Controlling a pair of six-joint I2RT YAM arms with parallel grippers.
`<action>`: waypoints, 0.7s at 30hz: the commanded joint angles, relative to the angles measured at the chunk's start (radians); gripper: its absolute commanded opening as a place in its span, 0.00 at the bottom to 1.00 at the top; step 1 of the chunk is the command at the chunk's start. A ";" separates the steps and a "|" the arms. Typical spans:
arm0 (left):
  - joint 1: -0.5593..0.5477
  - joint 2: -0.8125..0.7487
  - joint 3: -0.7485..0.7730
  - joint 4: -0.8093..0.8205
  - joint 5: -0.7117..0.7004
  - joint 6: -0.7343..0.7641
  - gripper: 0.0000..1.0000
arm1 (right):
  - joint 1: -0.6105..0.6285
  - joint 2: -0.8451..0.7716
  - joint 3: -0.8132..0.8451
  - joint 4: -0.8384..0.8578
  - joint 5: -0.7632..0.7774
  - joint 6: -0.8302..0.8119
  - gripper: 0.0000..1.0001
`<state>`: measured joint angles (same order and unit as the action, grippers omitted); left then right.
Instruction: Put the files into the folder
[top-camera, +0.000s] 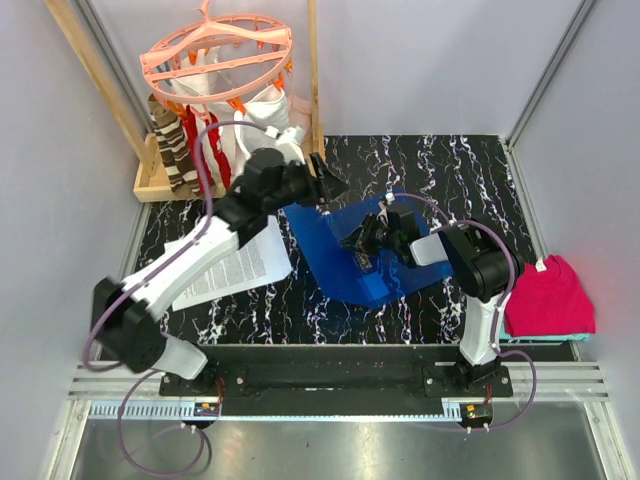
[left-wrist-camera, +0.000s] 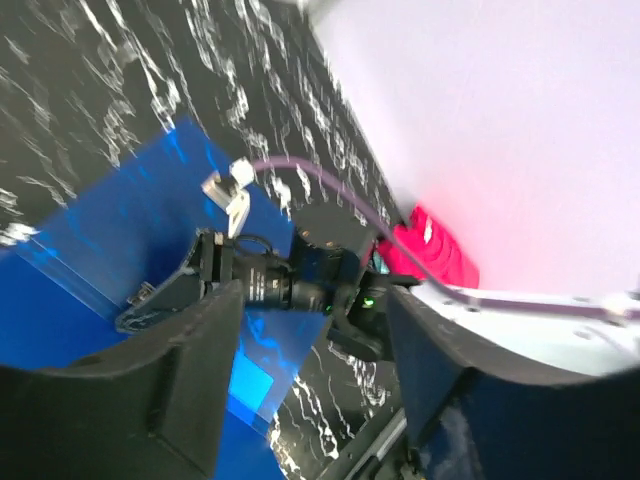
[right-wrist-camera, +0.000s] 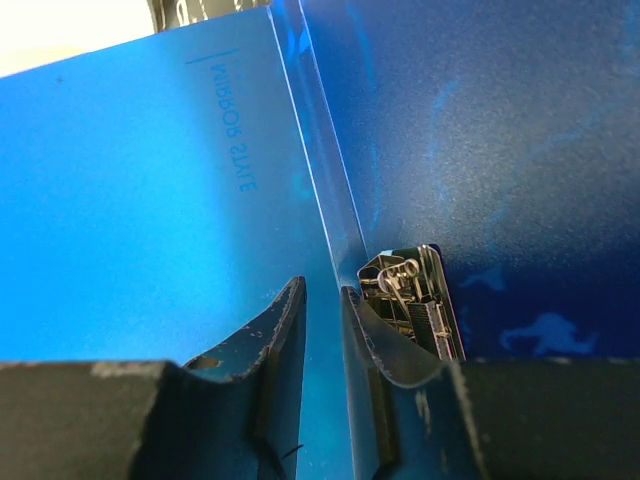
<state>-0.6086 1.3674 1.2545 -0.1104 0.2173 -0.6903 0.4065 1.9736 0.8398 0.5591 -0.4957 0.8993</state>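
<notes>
Two arms share the opening step, we judge — our right gripper (right-wrist-camera: 322, 300) rests part open by the fold of the folder (top-camera: 340, 275) mid-table, our left gripper (left-wrist-camera: 315, 300) hovers spread and empty — so next we must fetch the files (top-camera: 240, 265) lying just left of it.

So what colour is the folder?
The folder is blue, clearest in the right wrist view.

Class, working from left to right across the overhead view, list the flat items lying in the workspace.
files → folder → magenta cloth
</notes>
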 joint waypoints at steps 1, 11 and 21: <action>-0.005 0.166 0.075 0.043 0.184 -0.002 0.52 | -0.001 -0.024 -0.011 -0.111 0.123 -0.051 0.30; -0.017 0.077 -0.406 0.040 0.028 0.042 0.42 | -0.003 -0.073 -0.042 -0.110 0.183 -0.048 0.31; -0.014 0.285 -0.460 0.193 0.007 -0.159 0.42 | -0.089 -0.241 0.002 -0.252 -0.004 -0.183 0.46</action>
<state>-0.6239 1.6283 0.7841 -0.0296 0.2737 -0.7795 0.3523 1.8790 0.8146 0.4522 -0.4637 0.8280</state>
